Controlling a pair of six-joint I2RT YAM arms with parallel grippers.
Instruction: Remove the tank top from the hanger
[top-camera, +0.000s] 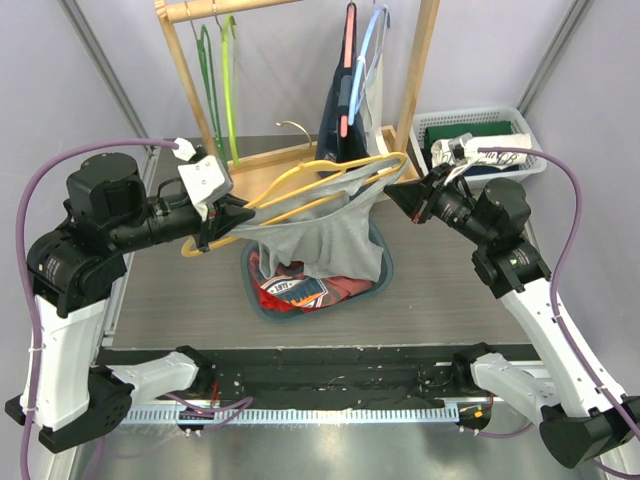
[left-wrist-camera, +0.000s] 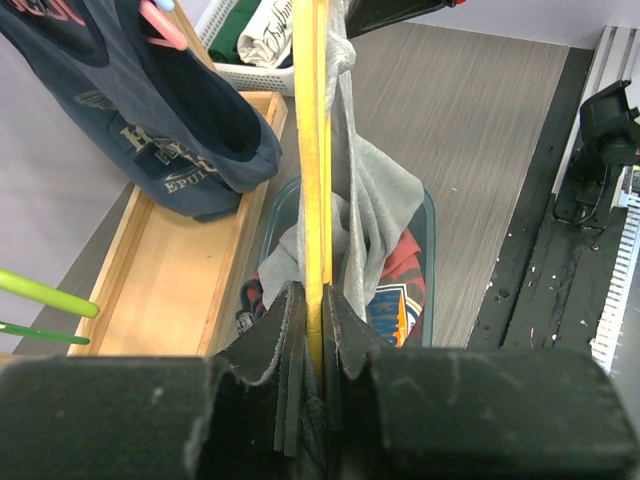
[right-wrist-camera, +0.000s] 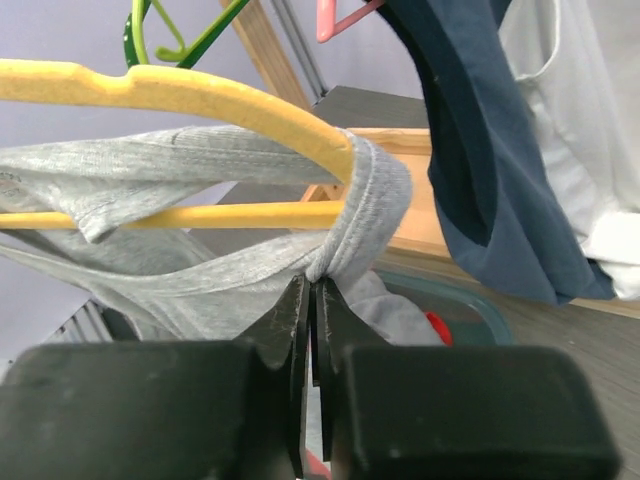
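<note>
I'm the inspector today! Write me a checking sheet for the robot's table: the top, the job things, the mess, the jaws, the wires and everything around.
Surface: grey table, bare at the right.
Job's things: grey tank top hangs on the yellow hanger, held up in the air; one strap loops round the hanger's end.
Clutter: teal bin of clothes under the top; white basket of clothes at the far right.
Grippers: left gripper, jaws shut on the hanger; right gripper, jaws shut on the tank top below that strap.
Cables: purple cable arcs over each arm, clear of the hanger.
Surroundings: wooden rack behind, with green hangers and a navy shirt.
</note>
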